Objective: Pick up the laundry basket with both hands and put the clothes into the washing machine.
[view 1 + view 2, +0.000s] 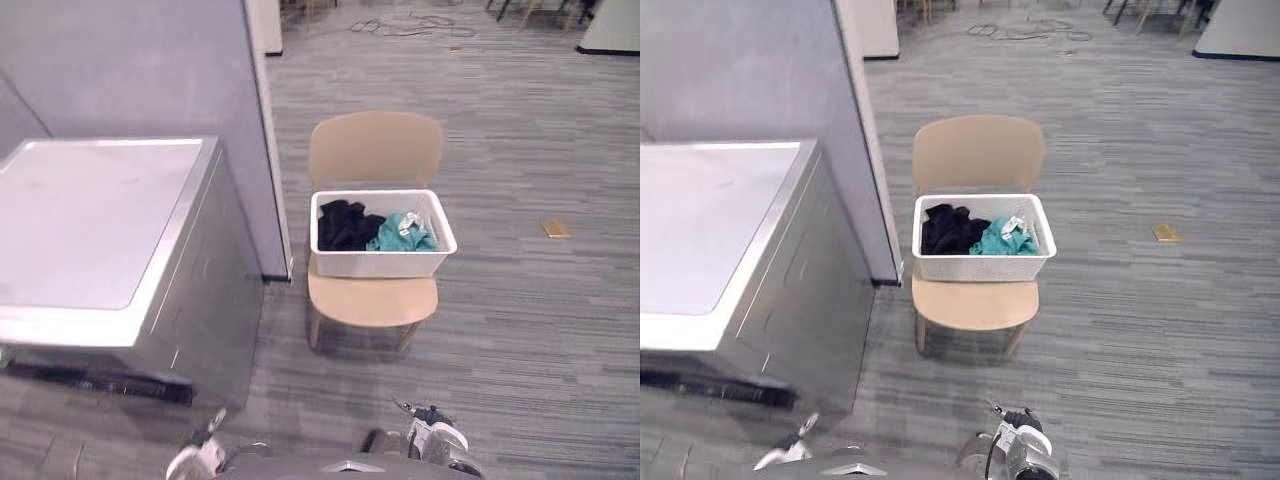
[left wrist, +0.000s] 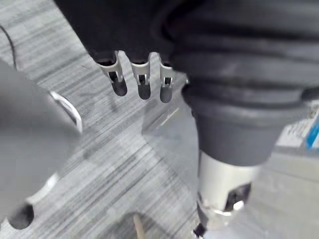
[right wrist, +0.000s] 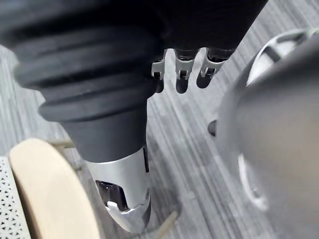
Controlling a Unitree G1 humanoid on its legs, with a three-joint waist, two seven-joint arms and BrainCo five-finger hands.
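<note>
You're at the very start. The laundry basket point(image 1: 380, 262) sits on the chair point(image 1: 375, 150) straight ahead, with black and teal clothes point(image 1: 350, 225) inside. Your left hand point(image 2: 142, 82) and right hand point(image 3: 182, 74) hang low and well short of it, fingers relaxed and empty. Next, step in and bring one hand to each end of the rim. The washing machine point(image 1: 90, 220) stands to the left with its top apparently closed. The grey partition point(image 1: 150, 60) behind it crowds that side.
</note>
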